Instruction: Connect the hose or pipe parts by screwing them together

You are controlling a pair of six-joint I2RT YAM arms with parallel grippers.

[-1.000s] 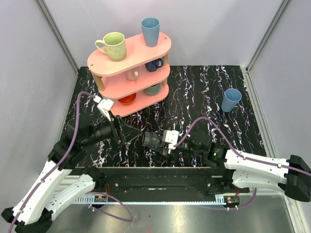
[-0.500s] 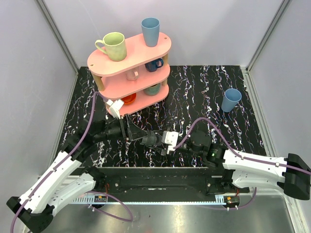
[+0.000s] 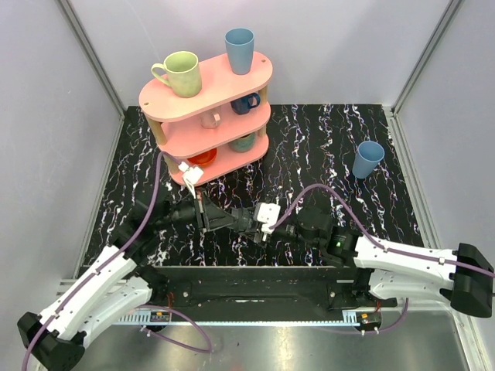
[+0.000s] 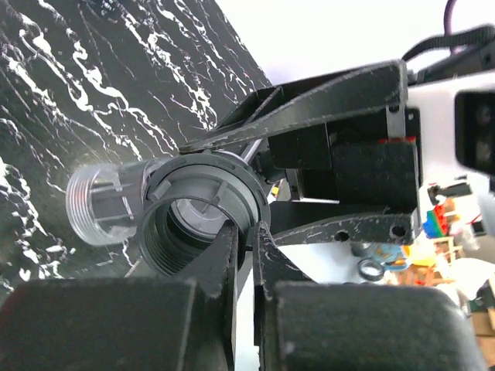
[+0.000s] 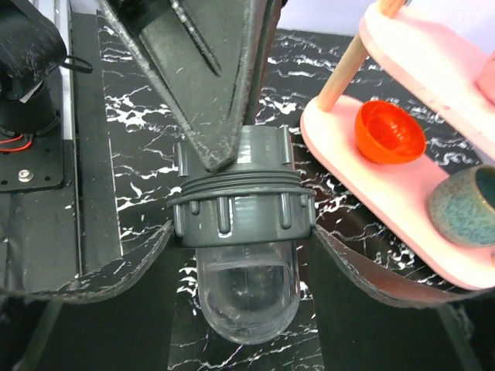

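The hose or pipe parts hang together above the table: a dark ribbed collar [image 5: 244, 212] sits around a grey-translucent fitting [image 5: 247, 297]. My right gripper [image 5: 244, 232] is shut on the collar, one finger pressed against each side. My left gripper [image 4: 247, 232] comes in from the opposite end and is shut on the collar's rim [image 4: 205, 216], with one finger inside the threaded mouth and one outside. A translucent threaded stub [image 4: 97, 209] sticks out beside the collar. From the top, both grippers meet at the parts [image 3: 249, 220], left gripper [image 3: 232, 219] against right gripper [image 3: 257, 222].
A pink three-tier rack [image 3: 166, 99] with mugs and cups stands at the back left, close behind the left wrist. Its lowest shelf carries an orange bowl [image 5: 389, 131] and a teal cup [image 5: 464, 205]. A blue cup [image 3: 368, 159] stands at the right.
The left arm swung right, up to the parts, and its jaws went from open to shut on the collar's rim. The right arm kept holding the parts almost still.
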